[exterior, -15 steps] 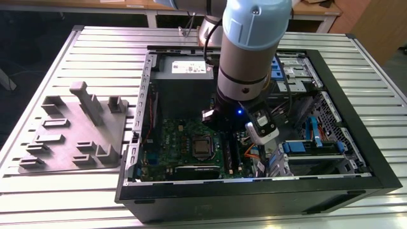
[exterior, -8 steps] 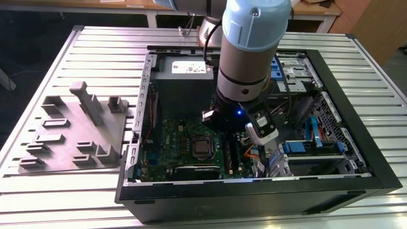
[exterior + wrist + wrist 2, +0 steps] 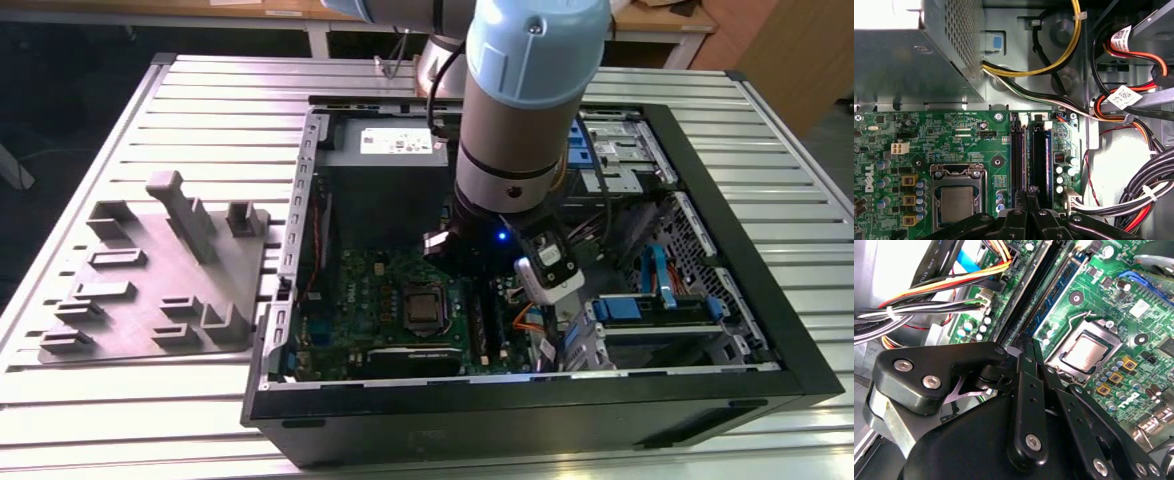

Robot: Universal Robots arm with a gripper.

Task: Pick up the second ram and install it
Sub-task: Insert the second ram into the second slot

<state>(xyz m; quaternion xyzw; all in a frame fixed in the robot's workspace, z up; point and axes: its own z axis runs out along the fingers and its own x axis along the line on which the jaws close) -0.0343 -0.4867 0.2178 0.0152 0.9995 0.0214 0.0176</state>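
The exterior view gives you the arm (image 3: 514, 150) reaching down into the open case (image 3: 767, 340), on the exterior view's right of the processor (image 3: 424, 310). Both wrist views bring the gripper (image 3: 1027, 192) close, its fingers clenched together over the memory slots (image 3: 1018, 155). The second ram (image 3: 1056, 292) stands in its slot beside the processor, one end just beside the fingertips.
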